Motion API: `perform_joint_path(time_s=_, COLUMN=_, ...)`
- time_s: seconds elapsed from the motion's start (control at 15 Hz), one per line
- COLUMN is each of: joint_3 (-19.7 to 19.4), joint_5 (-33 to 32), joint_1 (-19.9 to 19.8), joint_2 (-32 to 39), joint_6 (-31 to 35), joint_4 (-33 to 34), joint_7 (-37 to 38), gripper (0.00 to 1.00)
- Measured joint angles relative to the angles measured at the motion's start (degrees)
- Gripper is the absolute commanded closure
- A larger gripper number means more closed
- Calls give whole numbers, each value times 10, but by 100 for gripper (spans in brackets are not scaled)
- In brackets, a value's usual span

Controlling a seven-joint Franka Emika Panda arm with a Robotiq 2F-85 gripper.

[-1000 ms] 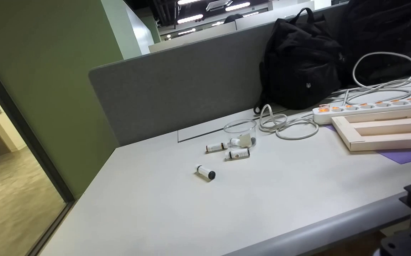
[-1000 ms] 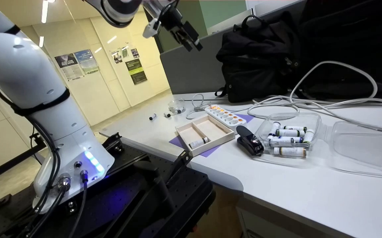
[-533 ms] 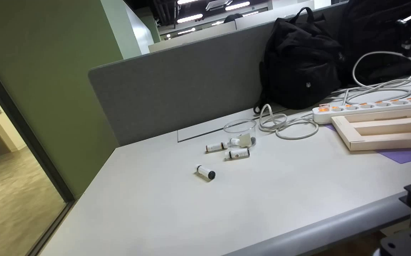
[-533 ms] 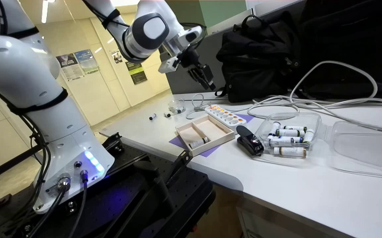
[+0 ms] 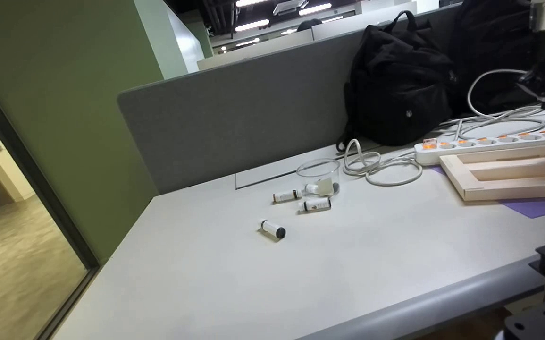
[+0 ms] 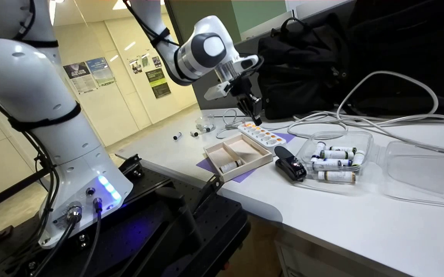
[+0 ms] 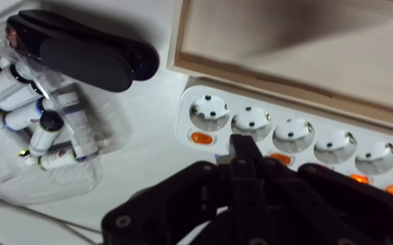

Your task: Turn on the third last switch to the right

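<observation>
Power strip point(image 7: 273, 114) on the worktop point(image 5: 215, 269), alongside a wooden tray point(image 7: 284, 90). Fingers point(image 7: 245, 148), brought together and holding nothing, hang above the strip; in the wrist view, the orange switch point(image 7: 280, 158) by the 3rd socket point(image 7: 293, 135) from the left appears just beside their tips.

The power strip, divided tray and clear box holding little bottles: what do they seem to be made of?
Power strip: probably moulded plastic; evenly white, smooth, slight sheen.
Divided tray: likely bare wood; pale, matte, squared walls, but no clear grain shows.
Clear box: likely thin plastic, transparent with glints along its edges.
</observation>
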Motion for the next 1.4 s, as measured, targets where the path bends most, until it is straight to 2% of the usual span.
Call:
perform_joint_path(time_s=0.13, joint_3=-51, joint_5=35, joint_1=72, joint_2=51, joint_6=-25, joint_4=31, joint_7=2, gripper=99)
perform_joint_path(time_s=0.27, joint_3=-71, joint_5=43, joint_1=103, joint_2=76, joint_6=-28, joint_4=49, joint_7=6, gripper=99)
perform_joint_path(time_s=0.8, joint_3=-79, joint_5=43, joint_1=105, joint_2=80, joint_6=-32, joint_4=56, joint_7=6, gripper=100)
perform_joint_path(time_s=1.13, joint_3=-77, joint_5=122, joint_1=111, joint_2=80, joint_6=-5, joint_4=55, joint_7=-60, gripper=100)
perform_joint_path(time_s=1.4, joint_3=-49, joint_5=181, joint_1=94, joint_2=78, joint_6=10, joint_4=59, joint_7=-107, gripper=100)
